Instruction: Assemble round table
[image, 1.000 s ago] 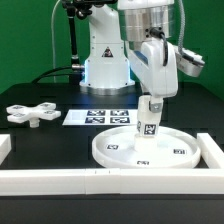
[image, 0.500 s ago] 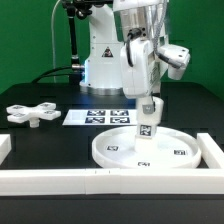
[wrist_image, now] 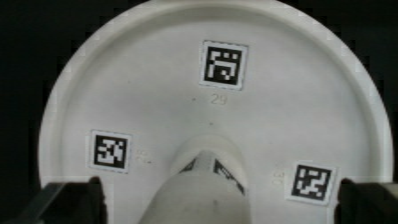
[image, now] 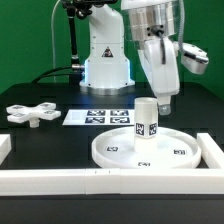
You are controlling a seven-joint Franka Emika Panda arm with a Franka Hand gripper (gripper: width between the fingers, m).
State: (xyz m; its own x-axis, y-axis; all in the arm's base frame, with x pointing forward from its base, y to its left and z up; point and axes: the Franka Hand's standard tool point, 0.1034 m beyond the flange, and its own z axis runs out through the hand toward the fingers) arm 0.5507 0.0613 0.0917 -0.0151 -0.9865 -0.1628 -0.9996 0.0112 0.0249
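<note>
Exterior view: short white cylindrical plastic leg (image: 146, 122) upright at ctr of large white rimmed round disc (image: 112, 152). Gripper (image: 164, 103) over leg top, fingers spread, holding nothing. Leg still being screwed in; next prob. grip and turn it again; white cross-shaped base (image: 30, 114), well apart, exterior view's left.

Round disc (image: 170, 138): one.
Short leg (image: 146, 118): one.
Cross base (image: 30, 114): one.
Marker board (image: 100, 117): one.
Robot arm (image: 150, 40): one.
Tool (image: 163, 100): one.
White rails (image: 100, 181): three pieces seen, one each at near, right and left edge of counter (image: 50, 140).
Square tags (wrist_image: 221, 64) on disc: three.
Tags on leg: two showing.
Tags on marker board: four.
</note>
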